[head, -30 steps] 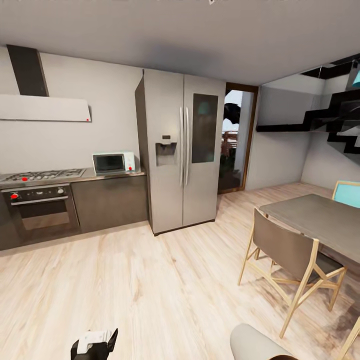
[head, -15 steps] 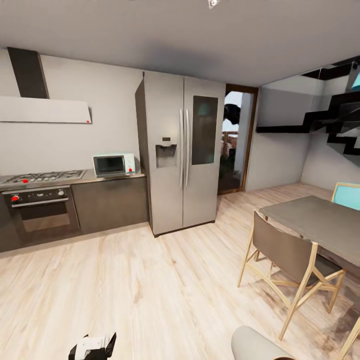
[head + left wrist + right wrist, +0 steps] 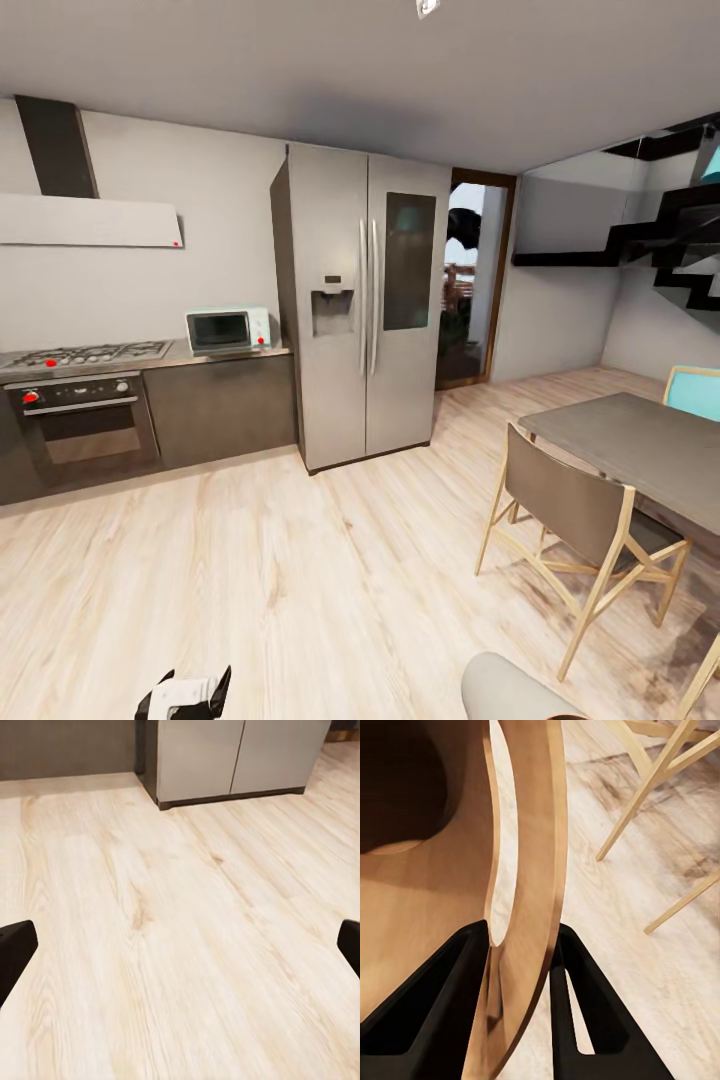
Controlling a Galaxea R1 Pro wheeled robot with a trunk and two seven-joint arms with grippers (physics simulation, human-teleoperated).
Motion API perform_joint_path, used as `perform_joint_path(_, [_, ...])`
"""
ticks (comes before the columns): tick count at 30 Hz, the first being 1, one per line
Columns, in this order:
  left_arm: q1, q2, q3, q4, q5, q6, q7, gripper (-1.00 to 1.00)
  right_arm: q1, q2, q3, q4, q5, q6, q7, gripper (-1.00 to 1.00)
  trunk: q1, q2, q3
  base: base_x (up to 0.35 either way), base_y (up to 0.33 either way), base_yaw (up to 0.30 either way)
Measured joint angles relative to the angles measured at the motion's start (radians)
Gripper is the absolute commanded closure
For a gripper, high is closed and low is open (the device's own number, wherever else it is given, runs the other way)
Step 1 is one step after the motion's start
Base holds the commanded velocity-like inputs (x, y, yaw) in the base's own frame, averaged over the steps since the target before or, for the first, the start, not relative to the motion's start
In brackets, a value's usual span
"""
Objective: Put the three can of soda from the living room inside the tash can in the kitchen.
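Note:
I am in the kitchen. My right gripper (image 3: pixel 521 934) is shut on the rim of the tash can (image 3: pixel 427 892). Its brown coppery inner wall shows in the right wrist view, with one black finger on each side of the wall. The can's pale grey outer wall (image 3: pixel 510 690) pokes up at the bottom of the head view. My left gripper (image 3: pixel 183 692) hangs low at the bottom left. In the left wrist view the left gripper (image 3: pixel 180 945) stands open over bare wood floor. The cans of soda are out of view.
A steel double-door fridge (image 3: pixel 360 300) stands ahead, with dark cabinets, a microwave (image 3: pixel 228 328) and an oven (image 3: pixel 80 420) to its left. A dining table (image 3: pixel 640 440) and wooden chair (image 3: pixel 580 530) stand at the right. A doorway (image 3: pixel 470 290) opens beside the fridge.
My left gripper has sunk slightly toward the bottom edge of the head view. The room has shifted very slightly in the picture.

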Motion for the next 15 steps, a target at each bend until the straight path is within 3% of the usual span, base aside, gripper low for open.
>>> perform_joint_path(15, [0.0,-0.001,0.0,0.019,0.0,-0.004,0.001,-1.0,0.0,-0.001,-0.003,0.0,-0.002,0.0,-0.001,1.0,0.0,0.0,0.002,0.0,0.0,-0.213])
